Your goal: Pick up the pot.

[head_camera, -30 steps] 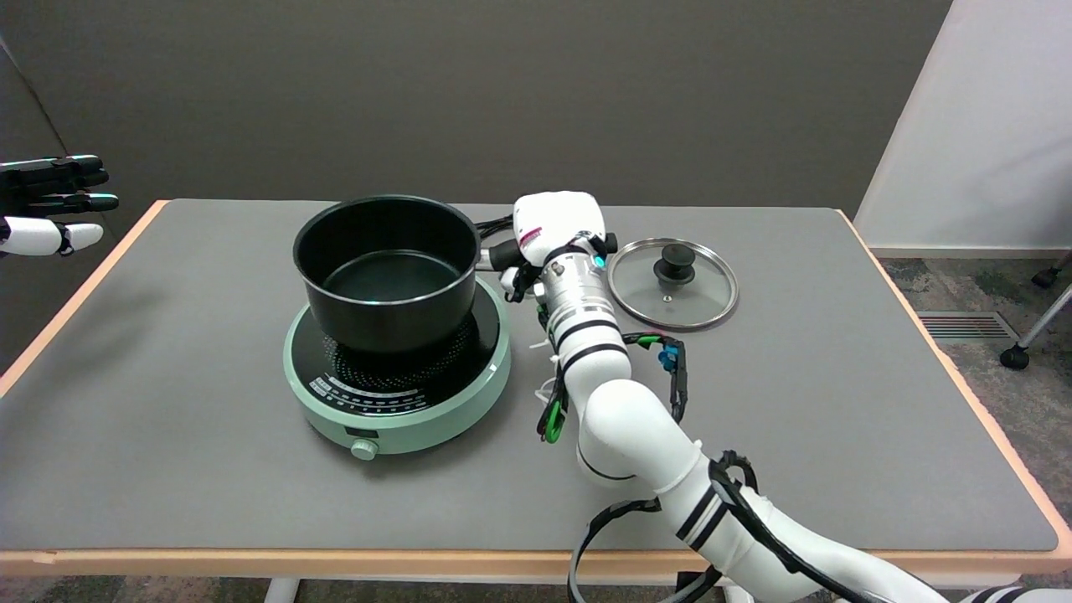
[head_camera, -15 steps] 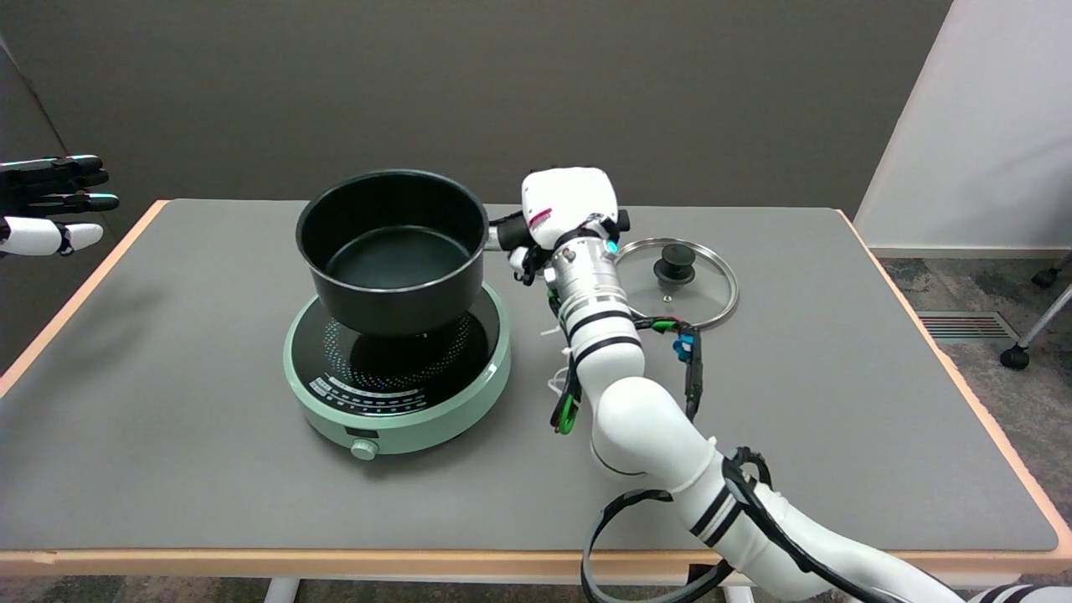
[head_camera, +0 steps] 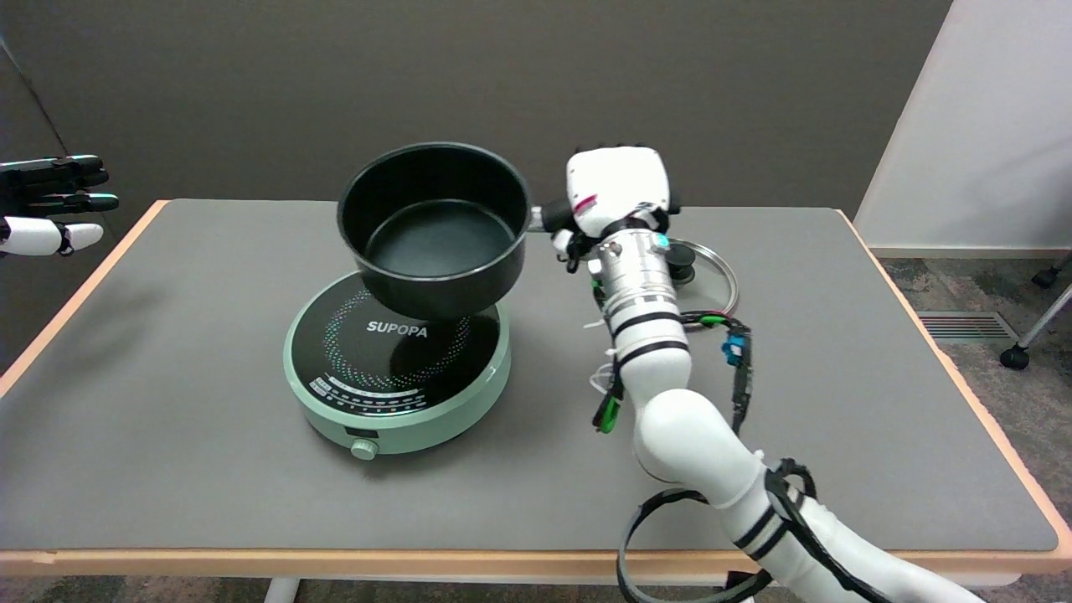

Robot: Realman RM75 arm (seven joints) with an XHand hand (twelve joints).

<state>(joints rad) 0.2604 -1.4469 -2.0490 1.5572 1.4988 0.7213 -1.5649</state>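
Observation:
A black pot (head_camera: 435, 230), empty inside, hangs in the air above the right half of a mint-green induction cooker (head_camera: 396, 364). My right hand (head_camera: 615, 191) grips the pot's short black handle at its right side; the fingers are wrapped round it and mostly hidden behind the white back of the hand. The pot's bottom is clear of the cooker's black top, where the word SUPOPA shows.
A glass lid (head_camera: 703, 276) with a black knob lies on the grey table (head_camera: 167, 469) behind my right wrist, partly hidden by it. The idle left hand (head_camera: 50, 205) hangs at the upper left. Table edges run orange along front and sides.
My right hand has lifted the pot off the cooker and carried it up and to the right. The cooker's top now shows its lettering. The arm followed rightward.

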